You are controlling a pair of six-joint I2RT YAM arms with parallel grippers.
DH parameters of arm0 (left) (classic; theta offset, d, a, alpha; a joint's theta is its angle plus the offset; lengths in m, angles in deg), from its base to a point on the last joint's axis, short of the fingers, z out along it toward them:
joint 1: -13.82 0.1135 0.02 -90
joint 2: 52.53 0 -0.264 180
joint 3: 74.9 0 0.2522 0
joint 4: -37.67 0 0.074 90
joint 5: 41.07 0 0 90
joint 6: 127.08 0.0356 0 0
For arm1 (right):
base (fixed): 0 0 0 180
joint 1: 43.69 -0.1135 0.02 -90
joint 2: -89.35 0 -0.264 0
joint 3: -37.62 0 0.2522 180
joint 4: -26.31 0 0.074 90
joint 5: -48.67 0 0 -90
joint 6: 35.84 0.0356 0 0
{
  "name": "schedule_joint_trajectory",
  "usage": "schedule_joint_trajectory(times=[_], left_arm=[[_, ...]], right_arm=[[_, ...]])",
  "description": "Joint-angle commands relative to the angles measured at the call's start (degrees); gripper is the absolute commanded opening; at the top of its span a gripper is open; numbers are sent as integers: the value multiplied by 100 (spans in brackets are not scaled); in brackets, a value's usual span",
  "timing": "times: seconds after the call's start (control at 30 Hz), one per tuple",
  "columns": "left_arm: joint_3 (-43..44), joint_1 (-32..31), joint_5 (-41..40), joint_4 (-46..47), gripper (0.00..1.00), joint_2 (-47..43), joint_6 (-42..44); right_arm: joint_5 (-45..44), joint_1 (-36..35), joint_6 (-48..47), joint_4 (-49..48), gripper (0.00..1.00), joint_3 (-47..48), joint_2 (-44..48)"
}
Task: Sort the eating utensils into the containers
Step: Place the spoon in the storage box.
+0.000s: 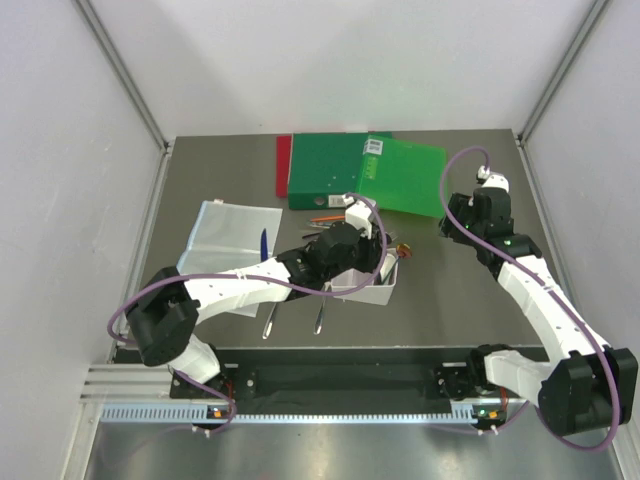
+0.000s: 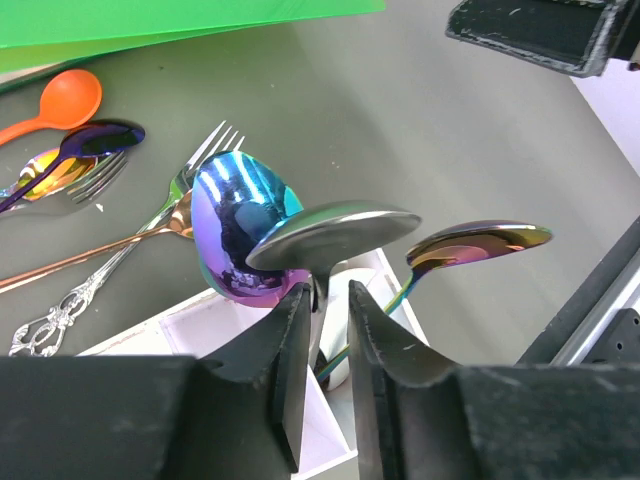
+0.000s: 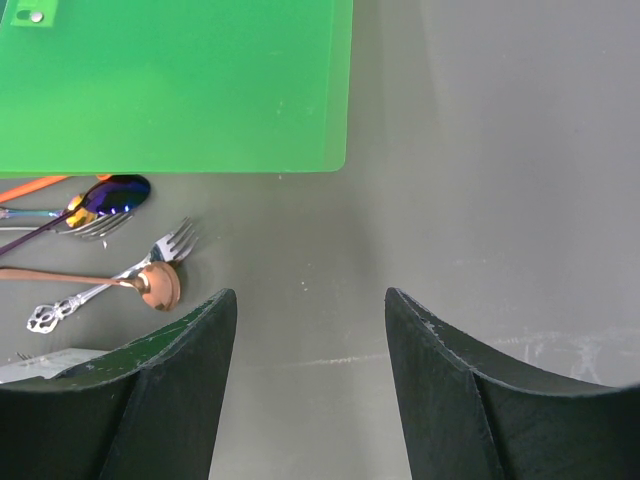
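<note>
My left gripper [image 2: 328, 290] hangs over the white divided bin [image 2: 180, 325], its jaws a little apart. A silver spoon [image 2: 335, 232] stands between them, its stem against the left finger and a gap on the other side. Two rainbow spoons [image 2: 240, 230] [image 2: 480, 243] stand in the bin too. Loose on the table lie an orange spoon [image 2: 65, 98], a dark rainbow spoon [image 2: 100, 138], a silver fork [image 2: 195, 160] and a copper spoon [image 3: 158, 285]. My right gripper [image 3: 310, 295] is open and holds nothing, over bare table at the right [image 1: 452, 222].
A green folder [image 1: 370, 172] on a red folder [image 1: 283, 165] lies at the back. A clear plastic sheet [image 1: 228, 228] lies at the left, a dark blue utensil [image 1: 263, 244] beside it. Two silver utensils [image 1: 270, 318] [image 1: 320, 315] lie near the front edge.
</note>
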State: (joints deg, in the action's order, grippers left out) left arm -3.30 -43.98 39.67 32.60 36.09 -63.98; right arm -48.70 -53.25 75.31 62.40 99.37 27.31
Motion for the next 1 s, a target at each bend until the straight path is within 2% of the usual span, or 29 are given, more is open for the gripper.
schedule_joint_trajectory(times=[0.0,0.2,0.47,0.6,0.77,0.9,0.97], left_arm=[[-10,-38,-50,353,31,-328,26],[95,-30,-138,72,47,-512,132],[113,-30,-225,-174,49,-1030,193],[174,-30,-743,-516,50,-1372,298],[148,49,-1973,-1560,51,-1707,448],[-53,513,-2203,-2212,54,-1997,256],[-115,830,-1898,-2432,55,-2041,1]], right_arm=[[43,86,65,-141,61,-17,157],[35,86,56,-123,61,-17,157],[61,77,56,-150,61,18,131],[61,86,74,-132,61,-9,148],[70,86,109,-123,62,-88,219],[70,86,161,-53,63,-105,289],[17,95,266,-18,63,-114,394]])
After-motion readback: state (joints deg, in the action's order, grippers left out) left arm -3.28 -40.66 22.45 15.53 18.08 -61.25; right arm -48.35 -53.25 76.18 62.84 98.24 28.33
